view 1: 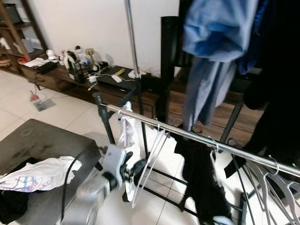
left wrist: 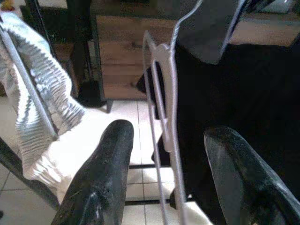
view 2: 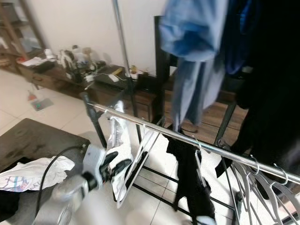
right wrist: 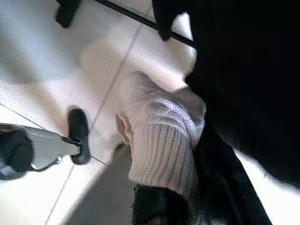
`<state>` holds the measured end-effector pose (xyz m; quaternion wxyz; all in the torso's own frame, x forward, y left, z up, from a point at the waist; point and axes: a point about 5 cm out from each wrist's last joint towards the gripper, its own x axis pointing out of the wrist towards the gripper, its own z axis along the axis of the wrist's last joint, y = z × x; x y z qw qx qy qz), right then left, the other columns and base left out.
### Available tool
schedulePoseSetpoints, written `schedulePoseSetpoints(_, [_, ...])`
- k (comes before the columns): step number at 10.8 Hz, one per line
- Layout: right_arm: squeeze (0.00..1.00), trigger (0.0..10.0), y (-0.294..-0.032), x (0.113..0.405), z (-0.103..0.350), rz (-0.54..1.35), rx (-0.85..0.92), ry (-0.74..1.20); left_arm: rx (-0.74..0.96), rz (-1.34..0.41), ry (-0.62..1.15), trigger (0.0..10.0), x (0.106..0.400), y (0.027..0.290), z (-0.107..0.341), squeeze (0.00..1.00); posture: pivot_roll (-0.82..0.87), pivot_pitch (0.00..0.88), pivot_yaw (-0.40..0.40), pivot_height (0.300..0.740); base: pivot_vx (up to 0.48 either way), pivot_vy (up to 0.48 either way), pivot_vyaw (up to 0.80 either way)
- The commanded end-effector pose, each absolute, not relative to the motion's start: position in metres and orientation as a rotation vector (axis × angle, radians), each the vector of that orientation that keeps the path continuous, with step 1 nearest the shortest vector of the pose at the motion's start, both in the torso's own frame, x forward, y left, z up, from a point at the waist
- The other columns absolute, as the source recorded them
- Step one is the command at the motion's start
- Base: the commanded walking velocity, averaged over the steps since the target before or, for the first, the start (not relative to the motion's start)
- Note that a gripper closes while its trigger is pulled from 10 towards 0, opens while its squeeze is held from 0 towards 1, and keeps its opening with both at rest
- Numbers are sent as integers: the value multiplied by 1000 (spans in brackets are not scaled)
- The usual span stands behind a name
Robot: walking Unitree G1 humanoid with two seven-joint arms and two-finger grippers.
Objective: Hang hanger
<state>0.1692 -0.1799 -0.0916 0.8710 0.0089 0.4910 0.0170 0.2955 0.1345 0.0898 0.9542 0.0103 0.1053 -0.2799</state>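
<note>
Hanger (view 1: 151, 161) already hooks on the rail (view 1: 197, 137) near the middle of the frame. Your left claw (view 1: 133, 169) is released, fingers spread either side of it. You just pull away now.

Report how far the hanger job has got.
Done: the white hanger has its hook over the steel rail, beside the white knit garment. In hand: the left gripper sits open around the hanger's frame. Left: draw the gripper clear.
</note>
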Motion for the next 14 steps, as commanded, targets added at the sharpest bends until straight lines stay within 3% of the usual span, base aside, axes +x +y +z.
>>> schedulePoseSetpoints(1, [0,10000,-180,172,-90,24,20,1019,47,-549,233,10000,298,138,85,0,-13,94,20,740,0,0,0])
schedulePoseSetpoints(4, [0,10000,-168,170,-92,25,26,1013,12,-589,293,10000,329,122,82,0,-47,122,38,740,0,0,0])
schedulePoseSetpoints(7, [0,10000,-191,166,-91,-11,31,994,19,-724,328,10000,333,111,80,0,-76,159,56,740,0,0,0])
schedulePoseSetpoints(9, [0,10000,-206,162,-90,-25,34,991,96,-554,385,10000,346,120,77,0,-76,170,61,740,0,0,0])
schedulePoseSetpoints(10, [0,10000,-200,167,-89,-18,37,986,119,-524,387,10000,347,121,77,0,-74,170,62,740,0,0,0])
schedulePoseSetpoints(11, [0,10000,-196,170,-89,-13,40,983,101,-507,394,8314,348,121,74,0,-74,168,62,740,0,0,0])
schedulePoseSetpoints(12, [0,10000,-192,172,-88,-10,42,981,69,-498,396,4627,348,121,72,0,-76,168,62,740,0,0,0])
schedulePoseSetpoints(13, [0,10000,-189,173,-88,-8,43,980,60,-494,394,3843,348,121,72,0,-76,168,62,740,0,0,0])
schedulePoseSetpoints(14, [0,10000,-181,176,-88,-2,44,979,53,-489,376,0,349,119,74,0,-77,170,60,740,0,0,0])
